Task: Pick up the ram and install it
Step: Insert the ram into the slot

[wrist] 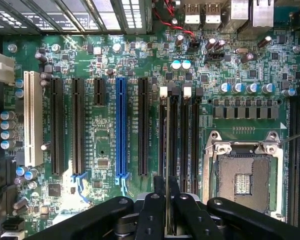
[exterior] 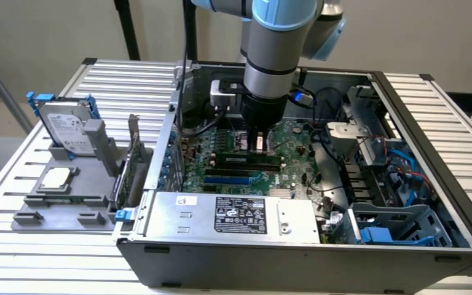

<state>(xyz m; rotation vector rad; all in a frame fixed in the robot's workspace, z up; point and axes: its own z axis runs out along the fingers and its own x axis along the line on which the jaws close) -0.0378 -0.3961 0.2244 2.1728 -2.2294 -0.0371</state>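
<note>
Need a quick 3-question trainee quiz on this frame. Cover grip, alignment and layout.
1. True or false: the claw is shut on the ram, which is seen edge-on in the wrist view.
2. The ram lines up with: A) the blue slot; B) the white slot; C) a black memory slot beside the open processor socket.
3. Fill in: in the exterior view, the hard drive stands outside the case, on the view's ____.

Key: 1 true; 2 C; 3 left.
</note>
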